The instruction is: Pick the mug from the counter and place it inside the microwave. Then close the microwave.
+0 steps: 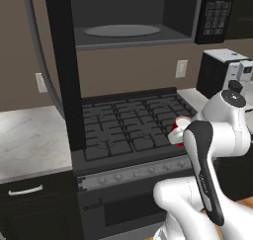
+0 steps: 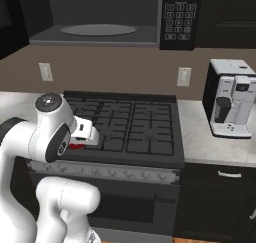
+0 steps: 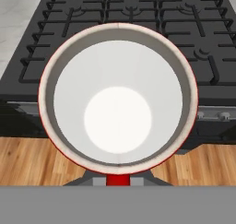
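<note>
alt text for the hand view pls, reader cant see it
Looking straight down into a red mug with a white interior, gripped at its handle by the shut gripper. Behind it lies the black gas stove with its front knobs, a strip of marbled counter at upper left, and wooden floor below.

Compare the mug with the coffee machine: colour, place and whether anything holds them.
The mug is red outside and white inside; the coffee machine is white and black. The mug hangs over the stove's front edge in the gripper; the coffee machine stands free on the counter. Both are upright.
</note>
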